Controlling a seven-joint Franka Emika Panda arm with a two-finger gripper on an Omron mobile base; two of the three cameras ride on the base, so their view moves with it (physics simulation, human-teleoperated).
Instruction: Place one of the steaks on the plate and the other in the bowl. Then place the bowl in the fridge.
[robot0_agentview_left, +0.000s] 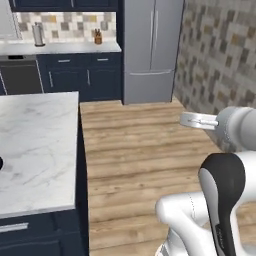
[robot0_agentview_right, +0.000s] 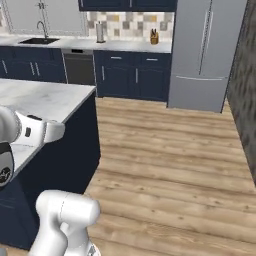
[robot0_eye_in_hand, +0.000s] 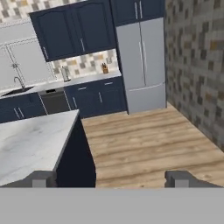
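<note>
the fridge (robot0_agentview_left: 151, 50) is seen shut at the far end of the wooden floor (robot0_agentview_left: 140, 150), right of the navy cabinets (robot0_agentview_left: 82, 75). the tool (robot0_eye_in_hand: 111, 179) is spread wide and carries nothing. the marble bench (robot0_agentview_left: 35, 150) lies at the left. no steak, plate or bowl can be made out. with the fridge doors closed, a loaded bowl could be knocked against them.

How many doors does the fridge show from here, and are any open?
2 upper doors on the fridge, side by side, each with a long vertical handle, both shut; below them sits one shut drawer. The gripper is open and empty.
</note>
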